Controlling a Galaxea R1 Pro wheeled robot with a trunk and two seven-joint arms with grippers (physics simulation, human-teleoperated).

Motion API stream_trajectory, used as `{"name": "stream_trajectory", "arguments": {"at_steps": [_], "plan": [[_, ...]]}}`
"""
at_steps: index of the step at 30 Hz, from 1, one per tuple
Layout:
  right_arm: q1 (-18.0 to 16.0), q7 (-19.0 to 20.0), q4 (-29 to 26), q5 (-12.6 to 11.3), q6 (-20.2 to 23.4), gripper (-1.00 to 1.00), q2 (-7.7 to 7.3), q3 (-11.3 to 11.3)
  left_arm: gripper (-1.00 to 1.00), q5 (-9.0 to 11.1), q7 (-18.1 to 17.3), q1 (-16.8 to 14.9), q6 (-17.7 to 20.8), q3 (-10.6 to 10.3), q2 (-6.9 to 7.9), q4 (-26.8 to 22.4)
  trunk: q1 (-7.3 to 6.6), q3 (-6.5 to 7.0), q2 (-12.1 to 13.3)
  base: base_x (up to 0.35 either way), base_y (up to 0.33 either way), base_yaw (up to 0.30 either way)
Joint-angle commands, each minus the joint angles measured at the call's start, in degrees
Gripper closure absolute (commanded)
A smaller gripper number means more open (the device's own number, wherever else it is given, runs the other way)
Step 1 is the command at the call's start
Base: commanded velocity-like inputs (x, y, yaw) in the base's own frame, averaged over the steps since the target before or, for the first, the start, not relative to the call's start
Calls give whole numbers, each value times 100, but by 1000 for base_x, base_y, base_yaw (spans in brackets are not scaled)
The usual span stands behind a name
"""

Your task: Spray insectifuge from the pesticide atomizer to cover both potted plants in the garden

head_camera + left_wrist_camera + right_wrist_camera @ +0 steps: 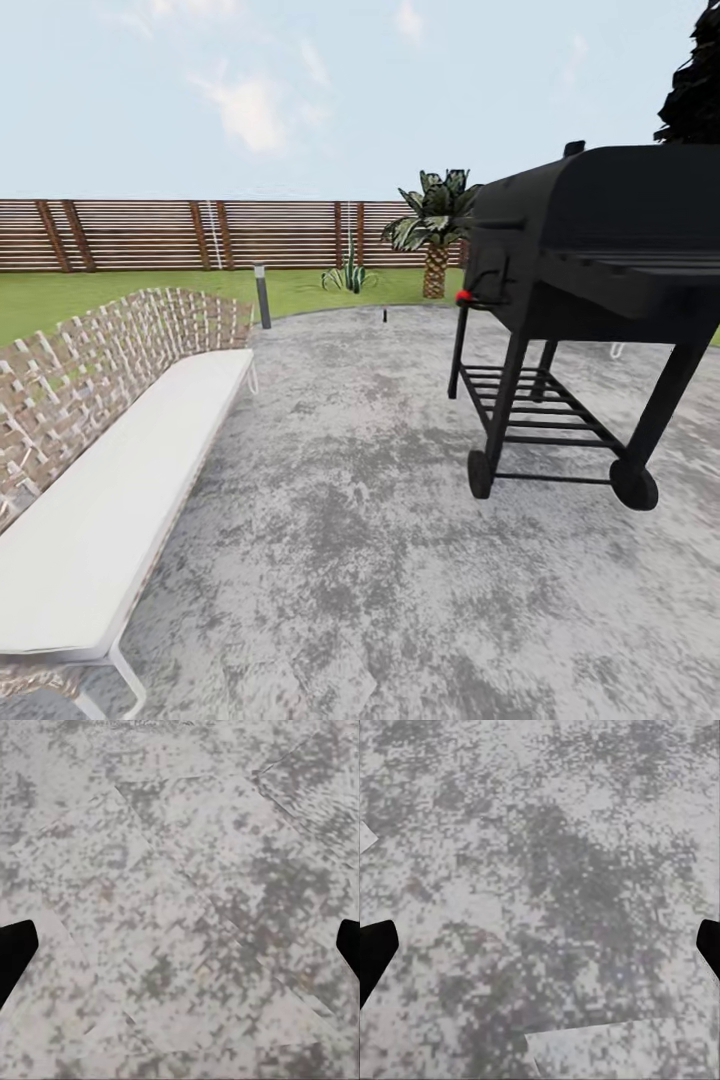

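Patio (380,560) stone, grey and mottled, spreads ahead of me in the head view, w/ lawn (60,300) beyond it and a brown slat fence (150,235) along the back. Far across the stone, near its far edge, stands a tiny slim dark thing that I take for the pesticide atomizer (385,316); too small to make out label or spray head. Just behind it on the grass sits one potted plant (349,278), a low rosette of pointed leaves, close to the fence. A palm (435,235) stands beside that, nearer the grill. A short dark post light (262,295) is at the patio's rim by the bench.

On my left a long bench (110,500) w/ white cushion and woven back runs along the patio. On my right a black wheeled grill (590,290) stands on the stone, a dark bush (695,80) above it.

My left pincer (180,952): fingertips (15,952) at both picture edges, spread wide, nothing between but bare stone. My right pincer (540,952): same, tips (375,952) wide apart, holding nothing, stone below.
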Motion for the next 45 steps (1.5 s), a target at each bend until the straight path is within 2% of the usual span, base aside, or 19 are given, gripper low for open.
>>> {"name": "stream_trajectory", "arguments": {"at_steps": [1, 11, 45], "plan": [[-3, -4, 3, -2, -18, -100, 1, -6, -100, 0, 3, -3, -19, 3, -1, 5, 2, -6, -2, 338, 102, 20], [-3, -9, 0, 2, -32, -100, -15, -14, -100, -4, 0, -3, -19, -2, -1, 5, 2, -18, -2, 338, 80, 90], [-3, -3, 46, 24, -34, -100, -26, -7, -100, 1, -2, -3, -19, -1, 8, 12, 2, -19, -2, 338, 31, 1]]}}
